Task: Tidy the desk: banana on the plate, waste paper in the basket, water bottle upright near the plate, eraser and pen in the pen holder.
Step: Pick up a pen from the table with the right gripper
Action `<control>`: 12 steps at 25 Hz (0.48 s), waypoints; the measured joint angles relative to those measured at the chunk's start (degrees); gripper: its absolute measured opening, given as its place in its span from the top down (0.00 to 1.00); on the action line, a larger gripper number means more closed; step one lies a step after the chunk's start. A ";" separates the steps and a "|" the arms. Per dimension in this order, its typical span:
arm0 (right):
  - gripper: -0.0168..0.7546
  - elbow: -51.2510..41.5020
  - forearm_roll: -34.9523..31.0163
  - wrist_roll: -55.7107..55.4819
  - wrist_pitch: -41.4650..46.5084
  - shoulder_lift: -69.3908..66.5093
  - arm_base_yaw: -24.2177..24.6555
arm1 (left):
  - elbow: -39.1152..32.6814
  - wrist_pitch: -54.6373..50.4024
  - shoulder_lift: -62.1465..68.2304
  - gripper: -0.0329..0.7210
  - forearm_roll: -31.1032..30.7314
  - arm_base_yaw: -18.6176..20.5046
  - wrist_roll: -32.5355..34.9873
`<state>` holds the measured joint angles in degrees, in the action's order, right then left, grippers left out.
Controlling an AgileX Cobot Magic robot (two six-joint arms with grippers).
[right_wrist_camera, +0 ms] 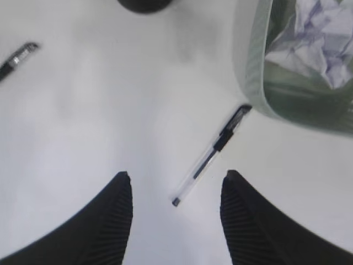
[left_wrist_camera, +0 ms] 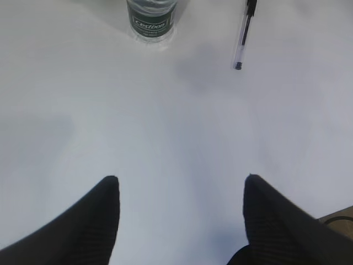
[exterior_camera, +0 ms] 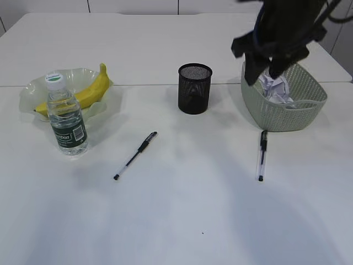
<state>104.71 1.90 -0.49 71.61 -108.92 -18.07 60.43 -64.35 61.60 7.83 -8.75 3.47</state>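
Note:
A yellow banana [exterior_camera: 88, 94] lies on the pale green plate [exterior_camera: 27, 94] at the left. The water bottle [exterior_camera: 66, 116] [left_wrist_camera: 150, 16] stands upright just in front of the plate. Crumpled waste paper [exterior_camera: 278, 88] [right_wrist_camera: 320, 38] sits in the green woven basket [exterior_camera: 309, 105] [right_wrist_camera: 253, 61]. One pen [exterior_camera: 136, 154] [left_wrist_camera: 242, 36] lies left of centre, and another pen [exterior_camera: 262, 154] [right_wrist_camera: 212, 154] lies in front of the basket. The black mesh pen holder [exterior_camera: 194, 88] stands mid-table. My right gripper [exterior_camera: 263, 74] [right_wrist_camera: 176, 176] hangs open and empty above the basket's left edge. My left gripper [left_wrist_camera: 182, 179] is open over bare table. The eraser is out of view.
A seam between two white tables runs behind the pen holder. The left arm does not show in the exterior view. The right wrist view catches the tip of the left pen [right_wrist_camera: 16, 55] and the pen holder's base [right_wrist_camera: 143, 4].

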 joint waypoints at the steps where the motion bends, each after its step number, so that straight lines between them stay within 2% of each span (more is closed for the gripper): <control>1: 0.48 -2.50 0.00 0.00 0.00 0.00 0.00 | 0.00 0.00 0.00 0.29 0.00 0.00 0.00; 5: 0.48 -12.52 0.00 0.00 -1.09 0.00 0.00 | 0.00 -0.26 0.00 0.29 0.00 0.00 0.00; 12: 0.48 -24.85 -1.54 -0.39 -9.36 0.00 1.11 | 0.00 -0.61 0.00 0.29 0.00 0.00 0.00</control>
<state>79.86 0.36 -0.87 62.25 -108.92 -16.96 60.43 -64.95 61.60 7.83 -8.75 3.47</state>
